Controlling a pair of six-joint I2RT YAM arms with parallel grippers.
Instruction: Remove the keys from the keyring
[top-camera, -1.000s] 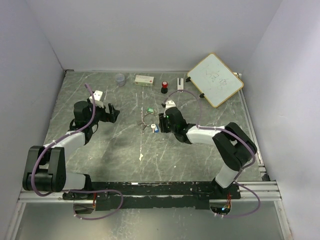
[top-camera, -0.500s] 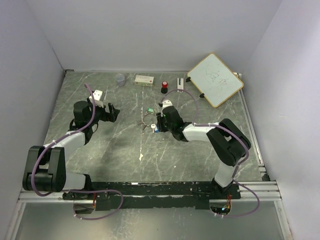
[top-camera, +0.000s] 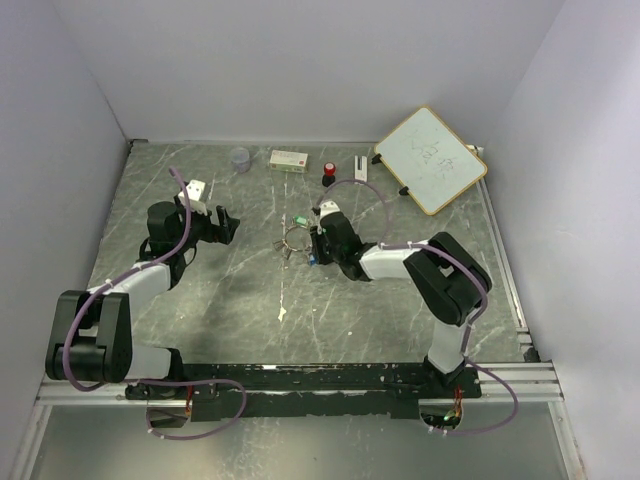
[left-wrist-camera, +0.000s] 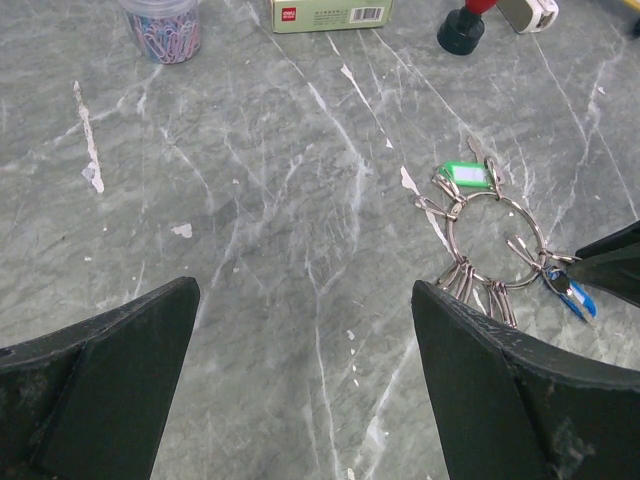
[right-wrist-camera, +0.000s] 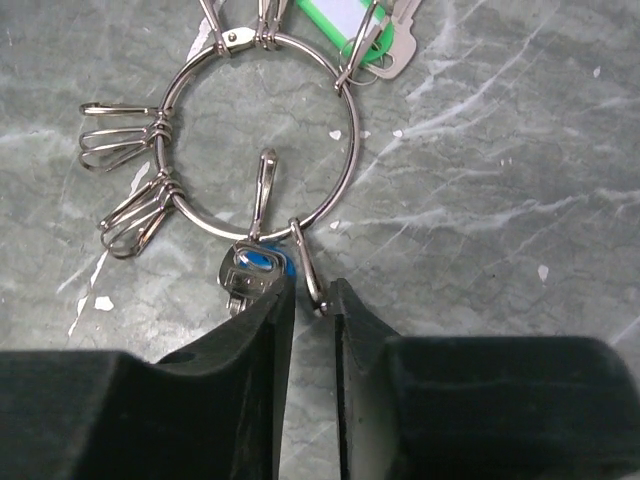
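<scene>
The keyring (right-wrist-camera: 255, 140) is a silver ring with several wire clips, lying flat on the marble table; it also shows in the top view (top-camera: 293, 240) and the left wrist view (left-wrist-camera: 490, 235). The green key (right-wrist-camera: 350, 25) hangs at its far side (left-wrist-camera: 462, 175). The blue key (right-wrist-camera: 255, 268) lies at its near side, partly under my right gripper's left finger. My right gripper (right-wrist-camera: 312, 295) (top-camera: 315, 250) is almost closed, with a narrow gap; the end of one clip (right-wrist-camera: 308, 265) lies in that gap, touching the right finger. My left gripper (left-wrist-camera: 305, 290) (top-camera: 228, 228) is wide open and empty, left of the ring.
Along the back stand a jar of paper clips (top-camera: 240, 158), a small green-white box (top-camera: 289, 159), a red-and-black knob (top-camera: 329, 174), a small white item (top-camera: 359, 167) and a tilted whiteboard (top-camera: 432, 158). White walls close in the table on three sides.
My right gripper has moved slightly left and down to the keyring, and its elbow has folded in. The left arm has not moved.
</scene>
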